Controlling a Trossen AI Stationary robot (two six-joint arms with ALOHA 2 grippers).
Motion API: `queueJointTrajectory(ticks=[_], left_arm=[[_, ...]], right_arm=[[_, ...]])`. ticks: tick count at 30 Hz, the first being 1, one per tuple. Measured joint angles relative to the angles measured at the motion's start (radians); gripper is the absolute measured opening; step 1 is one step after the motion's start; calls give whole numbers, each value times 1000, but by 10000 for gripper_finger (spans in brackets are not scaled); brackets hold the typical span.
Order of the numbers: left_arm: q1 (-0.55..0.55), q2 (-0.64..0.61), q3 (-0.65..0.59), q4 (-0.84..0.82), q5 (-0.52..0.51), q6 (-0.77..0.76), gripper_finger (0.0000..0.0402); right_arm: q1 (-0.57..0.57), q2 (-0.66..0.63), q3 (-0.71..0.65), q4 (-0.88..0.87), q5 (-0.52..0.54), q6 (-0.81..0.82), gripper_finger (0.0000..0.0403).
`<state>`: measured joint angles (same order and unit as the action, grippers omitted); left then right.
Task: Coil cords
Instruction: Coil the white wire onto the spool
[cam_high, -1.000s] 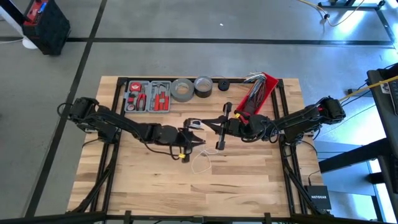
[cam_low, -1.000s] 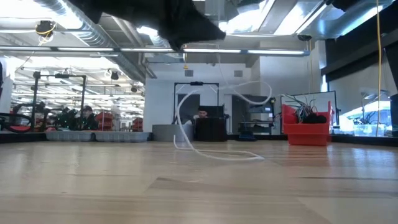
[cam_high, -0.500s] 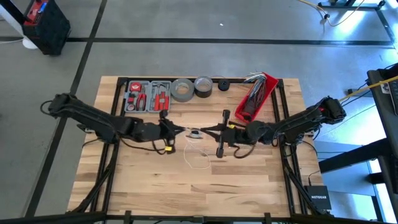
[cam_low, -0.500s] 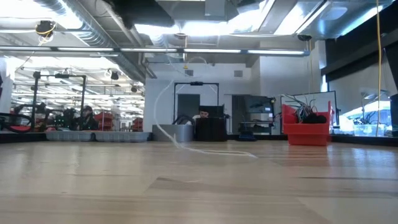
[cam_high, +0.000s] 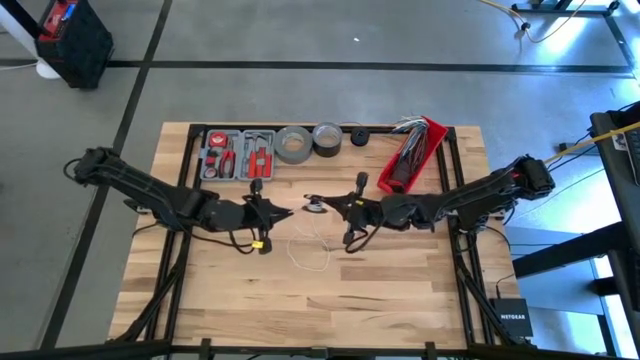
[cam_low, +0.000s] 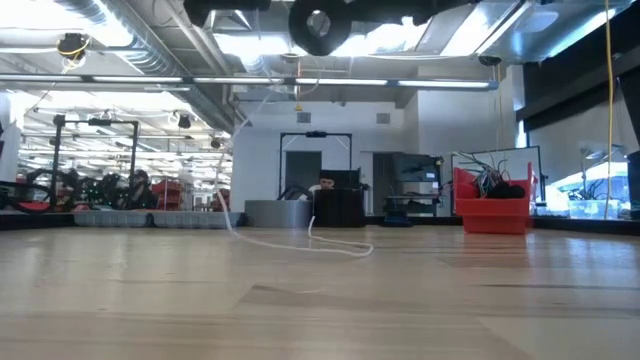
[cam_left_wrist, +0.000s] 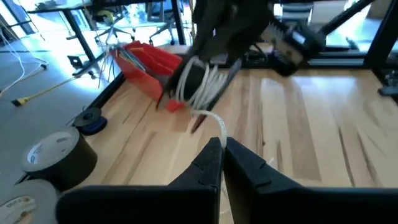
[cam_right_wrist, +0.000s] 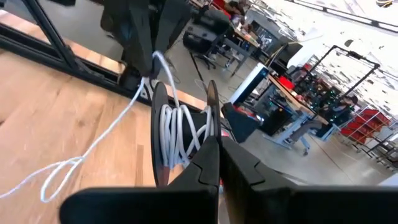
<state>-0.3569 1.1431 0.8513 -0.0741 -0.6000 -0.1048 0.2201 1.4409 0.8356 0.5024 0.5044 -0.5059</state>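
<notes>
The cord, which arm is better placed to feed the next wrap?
Probably the left: its gripper pinches the cord running to the spool, which the right gripper holds.

Thin white cord (cam_right_wrist: 177, 134) is lying partly wound in several turns around a small black disc spool (cam_high: 315, 208), held above mid-table. One strand is running taut off the spool, while the loose remainder (cam_high: 311, 255) is trailing in slack loops on the wood.
</notes>
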Motion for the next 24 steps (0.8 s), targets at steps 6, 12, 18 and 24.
queueJointTrajectory(ticks=[6,12,18,24], left_arm=[[-5,37,-4,129,-1,8,8],[6,114,-7,254,-1,39,3],[27,172,-7,329,0,55,11],[59,214,-7,355,4,55,3]], right_arm=[[-28,57,2,40,-21,1,5],[-45,127,58,51,-18,25,5],[-44,166,104,48,-17,67,5],[-44,166,108,89,-3,133,5]])
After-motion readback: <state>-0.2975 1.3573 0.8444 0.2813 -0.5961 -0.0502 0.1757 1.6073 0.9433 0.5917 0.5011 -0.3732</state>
